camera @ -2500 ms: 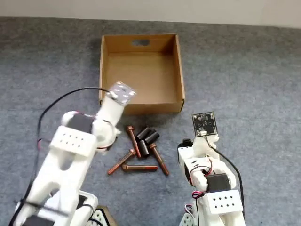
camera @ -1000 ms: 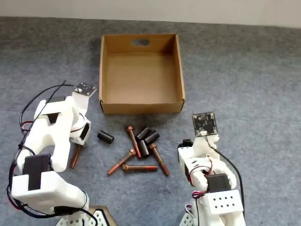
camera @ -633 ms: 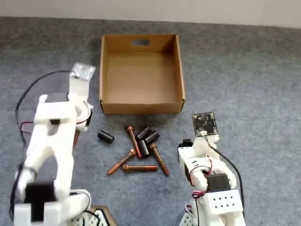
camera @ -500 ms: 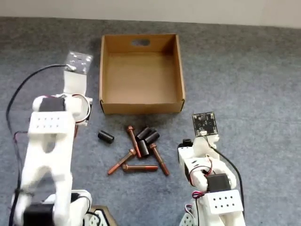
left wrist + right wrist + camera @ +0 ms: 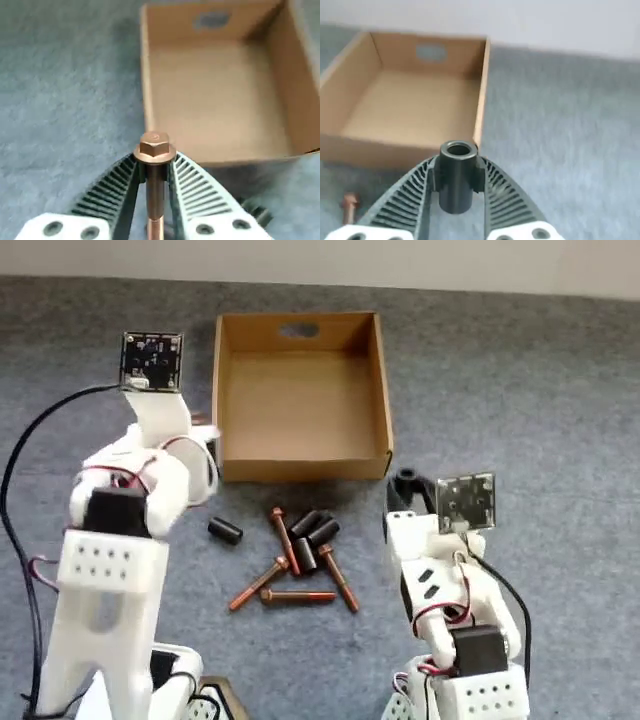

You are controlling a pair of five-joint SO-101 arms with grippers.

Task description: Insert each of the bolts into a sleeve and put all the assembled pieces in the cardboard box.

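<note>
a bolt is clamped in the left end effector, left of the cardboard box. a sleeve is clamped in the right end effector. loose bolts and loose sleeves are heaped on the tabletop, just near of the box.

The box was plain brown cardboard, matt and smooth. The tabletop wore a grey, rough, felt-like cloth with a carpet nap. The bolt was copper-toned metal with a dull sheen; the sleeve was black, smooth, faintly glossy. The jaws were dark ribbed plastic, the arms white matt plastic.
</note>
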